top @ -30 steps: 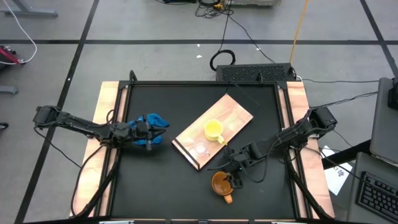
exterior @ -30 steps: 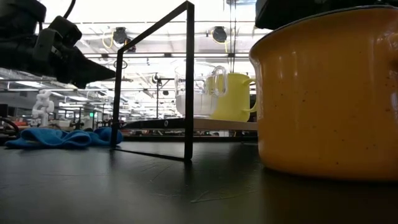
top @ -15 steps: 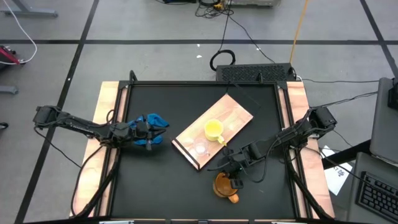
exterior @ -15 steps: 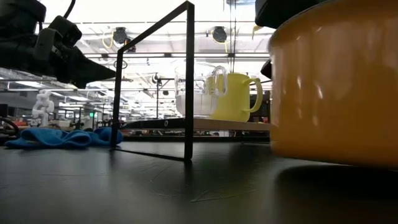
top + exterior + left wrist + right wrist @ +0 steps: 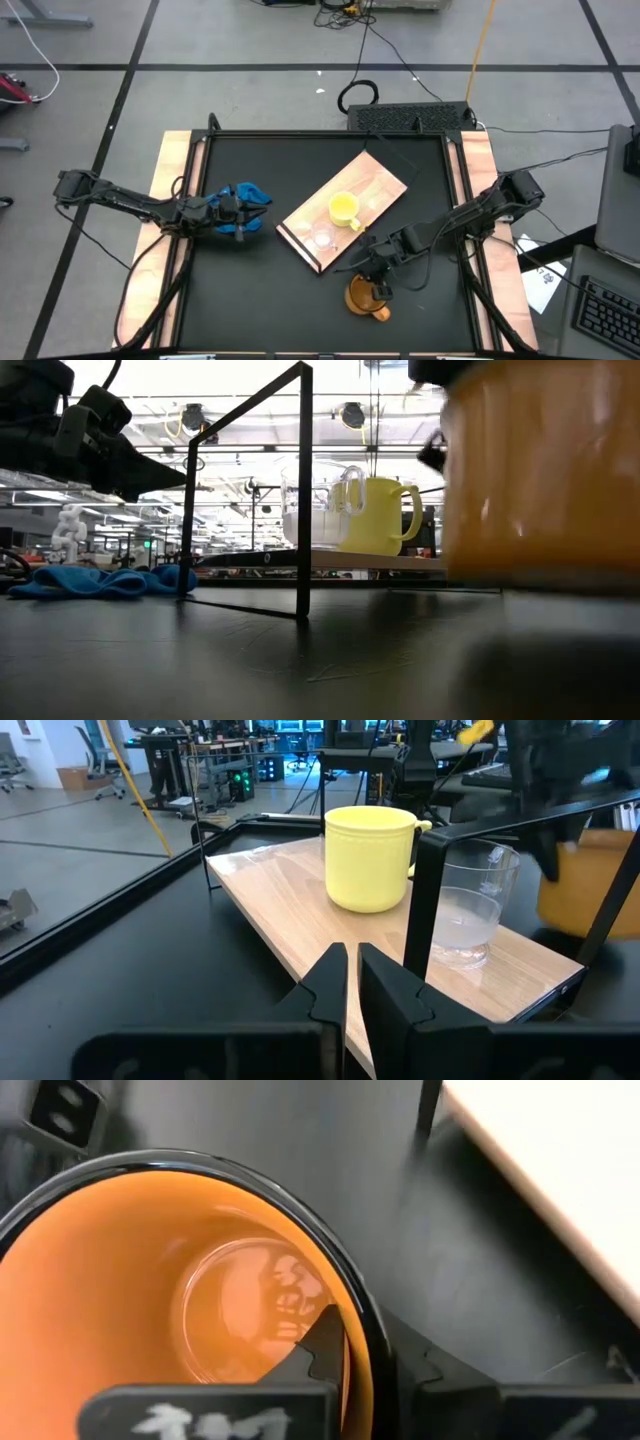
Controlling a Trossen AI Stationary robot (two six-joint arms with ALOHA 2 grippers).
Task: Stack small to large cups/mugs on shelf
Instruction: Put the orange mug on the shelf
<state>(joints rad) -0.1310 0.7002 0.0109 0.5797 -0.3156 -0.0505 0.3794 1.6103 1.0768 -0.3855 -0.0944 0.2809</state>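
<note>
Right now lifting orange mug by its rim, right gripper clamped on. Probably needs carrying to shelf next. Left gripper pinched together, idle.

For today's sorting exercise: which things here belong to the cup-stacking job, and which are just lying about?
Job:
- small clear glass cup
- medium yellow cup
- larger orange-brown cup, its rim between the right gripper's fingers
- flat light-wood shelf board

Lying about:
- crumpled blue cloth, beside the waiting left gripper
</note>
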